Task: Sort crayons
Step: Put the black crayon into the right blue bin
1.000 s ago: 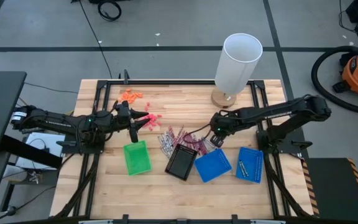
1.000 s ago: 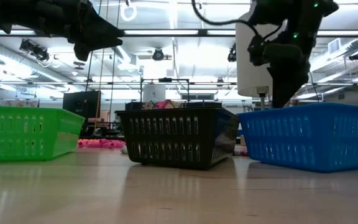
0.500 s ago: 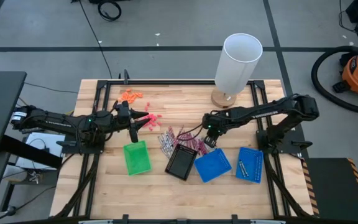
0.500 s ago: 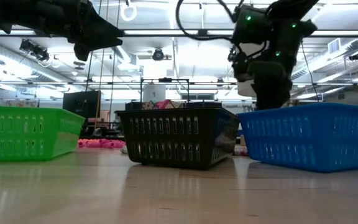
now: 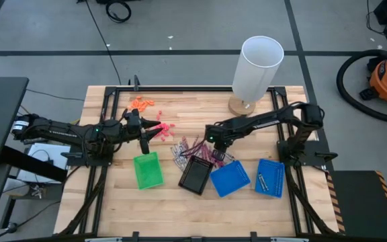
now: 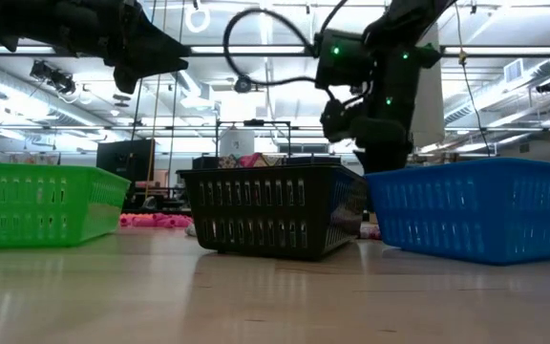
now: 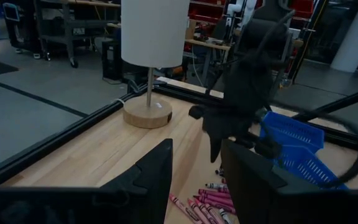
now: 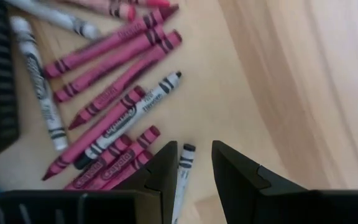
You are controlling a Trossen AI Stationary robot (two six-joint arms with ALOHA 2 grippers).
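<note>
The crayons (image 5: 197, 149) lie in a loose heap on the table (image 5: 180, 202), just behind the black tray (image 5: 195, 175) and the blue tray (image 5: 230, 178). In the last second we see the right gripper (image 5: 211, 138) swing in from beside the blue tray to hang over the heap, fingers apart and empty, so a pick looks next. Below it, most pink crayons (image 8: 114, 53) lie roughly parallel, tips one way. The left gripper (image 5: 144, 139) waits open above the green tray (image 5: 148, 169).

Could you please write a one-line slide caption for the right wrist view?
Right claw, open and empty, hovers over a scatter of magenta crayons and white crayons on the wooden table.
</note>
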